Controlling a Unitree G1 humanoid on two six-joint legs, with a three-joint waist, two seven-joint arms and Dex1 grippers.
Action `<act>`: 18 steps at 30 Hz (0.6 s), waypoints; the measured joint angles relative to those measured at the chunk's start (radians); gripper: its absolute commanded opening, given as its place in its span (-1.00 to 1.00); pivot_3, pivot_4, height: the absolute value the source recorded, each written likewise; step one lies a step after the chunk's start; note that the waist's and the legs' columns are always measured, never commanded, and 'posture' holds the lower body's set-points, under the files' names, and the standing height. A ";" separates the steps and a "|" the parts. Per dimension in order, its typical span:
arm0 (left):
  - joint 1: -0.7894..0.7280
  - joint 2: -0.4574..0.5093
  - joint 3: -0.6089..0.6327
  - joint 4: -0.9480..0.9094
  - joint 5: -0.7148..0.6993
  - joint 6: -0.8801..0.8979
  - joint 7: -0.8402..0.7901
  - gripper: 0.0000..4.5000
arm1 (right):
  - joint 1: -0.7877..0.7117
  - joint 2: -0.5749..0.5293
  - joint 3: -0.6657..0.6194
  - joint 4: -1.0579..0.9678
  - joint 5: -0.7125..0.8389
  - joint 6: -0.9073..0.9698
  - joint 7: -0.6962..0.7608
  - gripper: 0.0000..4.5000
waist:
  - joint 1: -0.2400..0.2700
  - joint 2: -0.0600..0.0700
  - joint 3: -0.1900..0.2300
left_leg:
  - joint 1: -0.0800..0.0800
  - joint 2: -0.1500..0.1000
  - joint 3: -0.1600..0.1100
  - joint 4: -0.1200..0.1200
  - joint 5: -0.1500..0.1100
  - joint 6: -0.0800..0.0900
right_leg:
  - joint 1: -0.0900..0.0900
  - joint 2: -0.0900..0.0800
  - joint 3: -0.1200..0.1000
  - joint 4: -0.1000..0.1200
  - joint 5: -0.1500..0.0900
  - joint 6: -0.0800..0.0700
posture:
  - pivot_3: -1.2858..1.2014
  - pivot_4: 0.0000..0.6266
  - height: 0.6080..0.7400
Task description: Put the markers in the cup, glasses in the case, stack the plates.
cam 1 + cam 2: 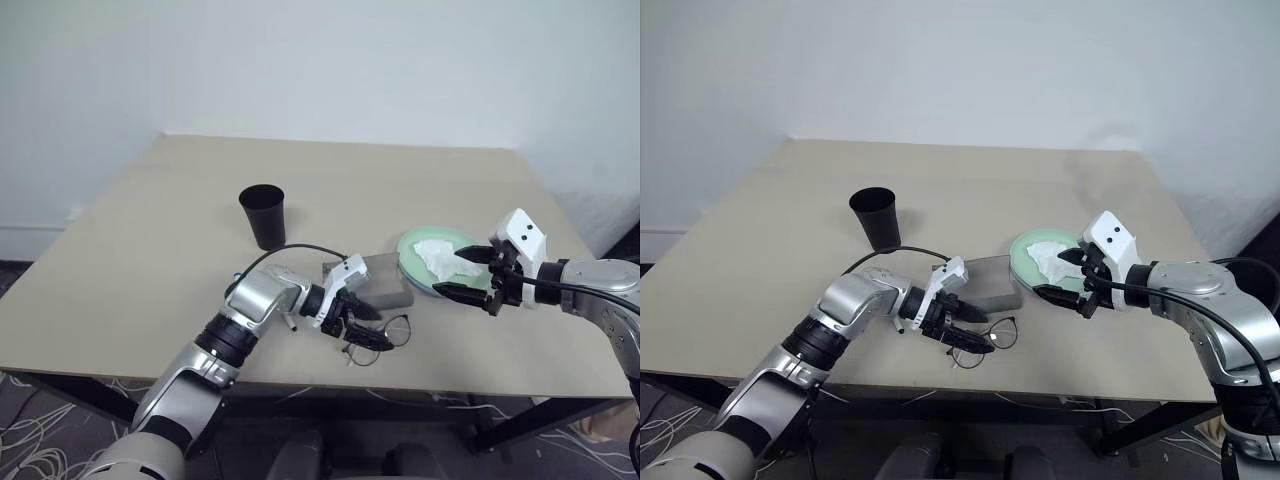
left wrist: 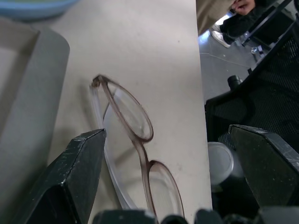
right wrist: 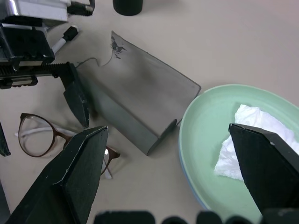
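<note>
Plastic-framed glasses (image 1: pixel 985 338) lie near the surface's (image 1: pixel 150 240) front edge, beside the grey case (image 3: pixel 140 112), under the left tool (image 1: pixel 965 330), its fingers spread.

Risk, as judged: a glancing close could nudge them off the edge. Counted: one cup (image 1: pixel 263 215), one marker tip (image 3: pixel 65 38), stacked green-over-blue plates (image 3: pixel 205 135) holding tissue (image 3: pixel 254 144); right tool (image 1: pixel 462 272) spread, empty.
</note>
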 measured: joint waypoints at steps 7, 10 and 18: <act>-0.024 -0.008 -0.041 0.055 0.032 -0.011 -0.030 1.00 | 0.023 0.003 0.000 -0.003 0.002 0.000 -0.020 0.98 | 0.001 0.000 0.000 | 0.000 0.000 0.000 0.001 0.000 0.000 | 0.000 0.000 0.000 0.000 0.000 0.000 | 0.03 -1.00 0.77; -0.029 -0.020 -0.042 0.068 0.033 -0.013 -0.040 0.73 | 0.023 0.006 0.000 -0.003 0.001 -0.001 -0.033 1.00 | 0.001 0.000 0.000 | 0.000 0.000 0.000 0.000 0.000 0.000 | 0.000 -0.001 0.001 0.000 0.000 0.000 | 0.03 -1.00 0.77; -0.034 -0.036 -0.042 0.091 0.036 -0.030 -0.041 -0.50 | 0.023 0.020 0.000 -0.003 -0.001 -0.003 -0.048 1.00 | 0.001 0.000 0.000 | -0.001 0.000 -0.001 0.001 0.000 0.000 | -0.001 -0.001 0.001 0.000 0.000 0.000 | 0.03 -1.00 0.77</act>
